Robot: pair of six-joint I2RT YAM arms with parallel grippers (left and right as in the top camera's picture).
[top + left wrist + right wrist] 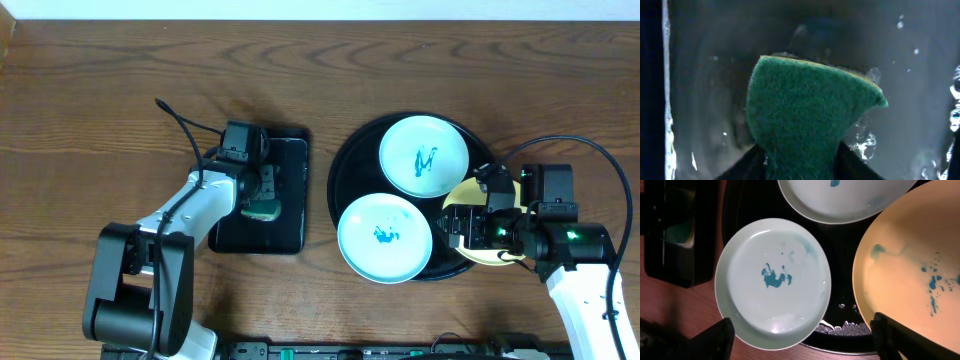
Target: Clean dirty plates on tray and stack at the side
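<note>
Yellow plate [463, 192] beneath right pincer [804, 339]

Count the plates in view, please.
3. The far white plate lies on the tray, the near white plate over its near left rim, and the yellow plate at its right, partly under the right gripper.

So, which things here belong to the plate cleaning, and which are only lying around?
For the job: far pale plate, near pale plate, yellow plate, round black tray, green sponge, its rectangular tray.
Only there: left arm's cable, wooden table.
</note>
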